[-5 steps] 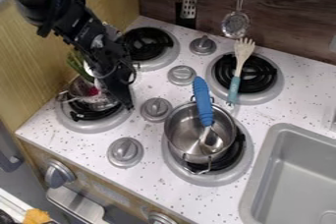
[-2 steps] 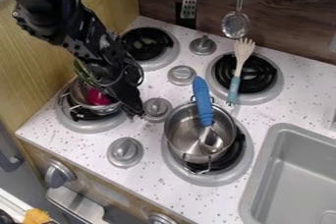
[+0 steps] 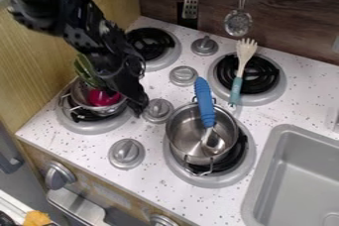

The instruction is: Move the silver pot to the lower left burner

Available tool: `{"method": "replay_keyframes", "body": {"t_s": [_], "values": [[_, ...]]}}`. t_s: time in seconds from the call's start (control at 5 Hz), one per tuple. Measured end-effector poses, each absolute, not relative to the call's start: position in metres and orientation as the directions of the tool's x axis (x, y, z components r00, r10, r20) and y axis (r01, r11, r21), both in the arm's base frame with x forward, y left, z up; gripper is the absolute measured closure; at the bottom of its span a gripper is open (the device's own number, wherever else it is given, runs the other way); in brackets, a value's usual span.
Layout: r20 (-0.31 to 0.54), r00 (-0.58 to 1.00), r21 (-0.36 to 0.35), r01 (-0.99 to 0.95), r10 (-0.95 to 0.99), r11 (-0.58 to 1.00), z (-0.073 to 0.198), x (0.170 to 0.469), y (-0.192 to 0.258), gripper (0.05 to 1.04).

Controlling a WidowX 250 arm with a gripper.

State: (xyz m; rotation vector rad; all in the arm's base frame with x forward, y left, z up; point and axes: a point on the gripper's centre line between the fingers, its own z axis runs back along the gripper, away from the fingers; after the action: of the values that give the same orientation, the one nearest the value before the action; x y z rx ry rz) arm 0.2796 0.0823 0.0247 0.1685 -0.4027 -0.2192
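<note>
The gripper (image 3: 138,109) hangs low just right of the lower left burner (image 3: 86,127), beside a knob. On that burner sits a small silver pot (image 3: 78,92), holding a red item (image 3: 103,97) and a green item (image 3: 84,70); the arm hides part of its right and back side. A larger silver pot (image 3: 182,133) stands on the lower right burner (image 3: 244,163), with a blue-handled spoon (image 3: 204,102) leaning in it. Whether the gripper touches the small pot I cannot tell.
A wooden fork (image 3: 244,57) with a teal handle lies across the upper right burner (image 3: 266,75). The upper left burner (image 3: 147,43) is behind the gripper. Several knobs, one a centre knob (image 3: 183,75), stand between burners. A grey sink (image 3: 265,190) is at the right.
The gripper has moved right and slightly down, to beside the knob. More of the red item in the small pot shows. The larger pot and its spoon have stayed put.
</note>
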Motion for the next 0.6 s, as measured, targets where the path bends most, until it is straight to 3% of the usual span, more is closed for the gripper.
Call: {"method": "replay_keyframes", "body": {"t_s": [0.4,0.6], "values": [[0.317,0.932,0.175,0.124,-0.175,0.977,0.053,0.291,0.082,0.084],[0.346,0.934,0.094,0.062,-0.091,0.994,0.07,0.309,0.068,0.083]]}}
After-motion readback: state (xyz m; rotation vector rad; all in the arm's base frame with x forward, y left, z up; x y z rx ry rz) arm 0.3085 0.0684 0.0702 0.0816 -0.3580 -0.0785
